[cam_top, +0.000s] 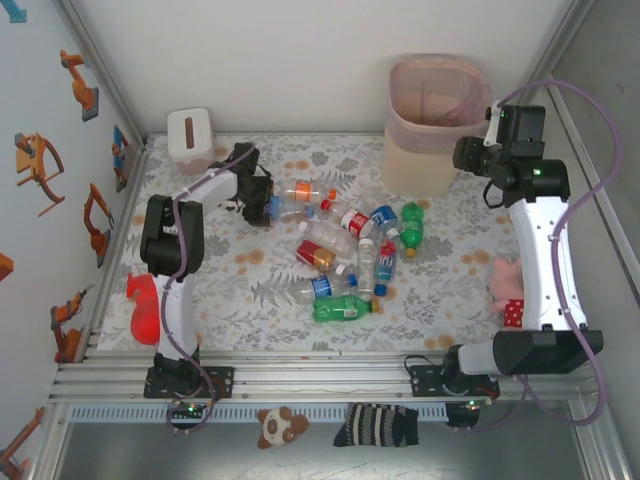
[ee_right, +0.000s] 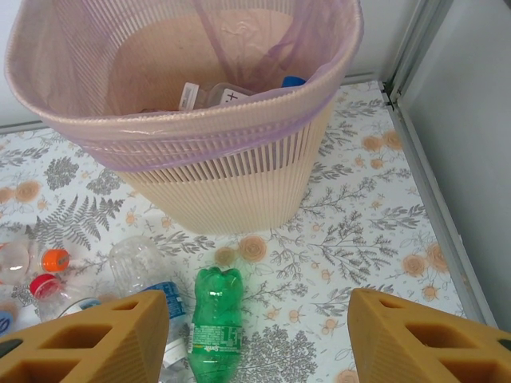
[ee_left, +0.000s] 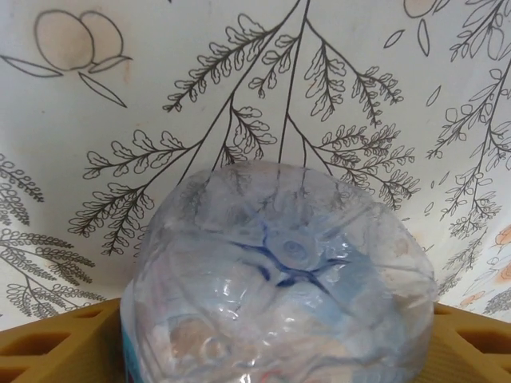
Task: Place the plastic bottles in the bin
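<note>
Left fingers [ee_left: 48, 343] bracket a clear bottle [ee_left: 279, 295] down at the surface [ee_left: 80, 96] — clamped or not, I cannot tell. It looks light, crushable, slick — grip mid-body. Right fingers [ee_right: 88, 335] gape empty near the bin [ee_right: 239, 191].

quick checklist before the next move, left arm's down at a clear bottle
1. Target seated: the clear plastic bottle has its base between the fingers of the left tool: ok.
2. Firm grip: whether the left tool is shut on it: cannot tell, the contact is hidden.
3. Other side free: the right tool is open and holds nothing: ok.
4. Drop point: the tall round beige ribbed plastic bin stands upright with room inside: ok.
5. Route to the bin: the right arm hangs beside it: cannot tell.
</note>
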